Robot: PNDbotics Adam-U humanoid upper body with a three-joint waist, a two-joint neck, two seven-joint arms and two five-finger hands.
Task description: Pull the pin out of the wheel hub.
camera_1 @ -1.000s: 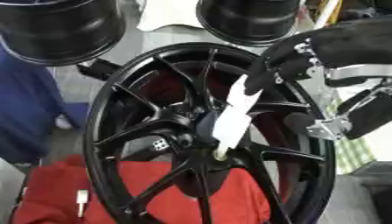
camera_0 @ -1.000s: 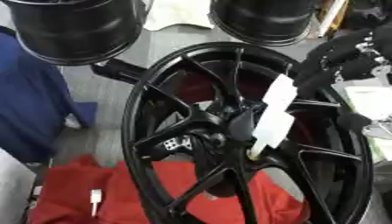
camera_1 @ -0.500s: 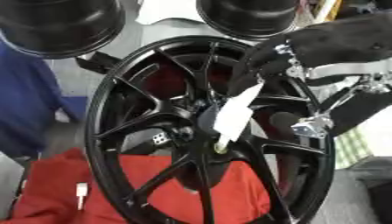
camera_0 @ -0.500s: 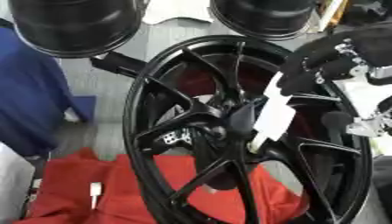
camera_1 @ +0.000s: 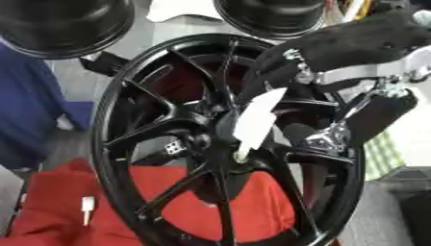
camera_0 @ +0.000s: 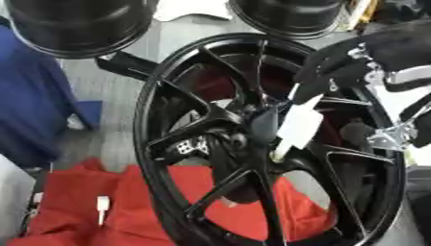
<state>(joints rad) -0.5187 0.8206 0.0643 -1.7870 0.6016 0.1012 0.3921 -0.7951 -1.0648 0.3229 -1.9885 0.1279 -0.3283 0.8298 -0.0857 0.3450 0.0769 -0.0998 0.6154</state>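
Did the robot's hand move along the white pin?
No. The right hand has not slid down the white pin and is still at its upper end.

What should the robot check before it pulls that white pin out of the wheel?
1. Right hand holds the pin's top: ok, its fingers meet the upper end.
2. Pin still in the hub: ok, lower tip sits at the centre.
3. Grip closed all round the pin: cannot tell, the fingers hide it.
4. Pull path free: ok, nothing shows in front of the pin.
5. Wheel steady: cannot tell.
6. Left hand clear: ok, not in view.
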